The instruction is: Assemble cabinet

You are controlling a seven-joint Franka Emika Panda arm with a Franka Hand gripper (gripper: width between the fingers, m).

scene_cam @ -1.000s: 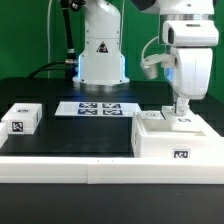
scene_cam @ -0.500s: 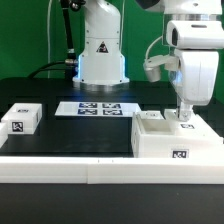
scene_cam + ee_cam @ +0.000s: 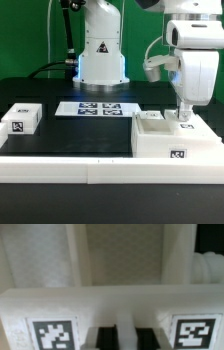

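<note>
Cabinet (image 3: 170,142) located at front of black table (image 3: 70,135), toward exterior view's right; tag seen on front face. Gripper (image 3: 183,119) positioned at cabinet top, near rear edge; jaws nearly closed. Small tagged block (image 3: 20,121) set well apart, toward exterior view's left. Marker board (image 3: 97,108) laid farther back, with robot base (image 3: 102,55) behind it.

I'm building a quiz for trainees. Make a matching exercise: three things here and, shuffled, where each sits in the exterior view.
Things: 1 cabinet; 2 small white block; 3 marker board.
Places: a at the exterior view's left; b in the middle, by the robot base; c at the exterior view's right, below the gripper.
Pairs: 1-c, 2-a, 3-b.
</note>
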